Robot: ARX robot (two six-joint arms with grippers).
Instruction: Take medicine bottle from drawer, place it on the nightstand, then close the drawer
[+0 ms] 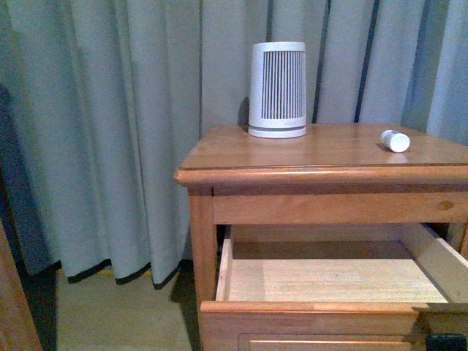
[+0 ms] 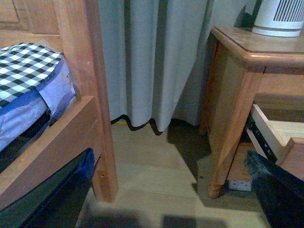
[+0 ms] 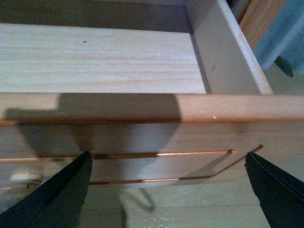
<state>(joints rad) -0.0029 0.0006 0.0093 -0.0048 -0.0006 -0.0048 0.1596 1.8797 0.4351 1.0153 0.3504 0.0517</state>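
Bottle: tiny, white, capped, sideways

Nightstand: honey-brown wood, top smooth with a satin sheen, I can see the light reflecting off it. Drawer: pale raw-looking wood inside, matt, grain visible; front is the same varnished brown wood with a light wooden knob. Medicine bottle: white, looks like plastic, matt. Ribbed device: white and grey plastic, matt, slatted face. Curtain: grey cloth, soft folds. Bed frame: varnished wood. Checked bedding: woven cloth. Right gripper fingers: black, matt.
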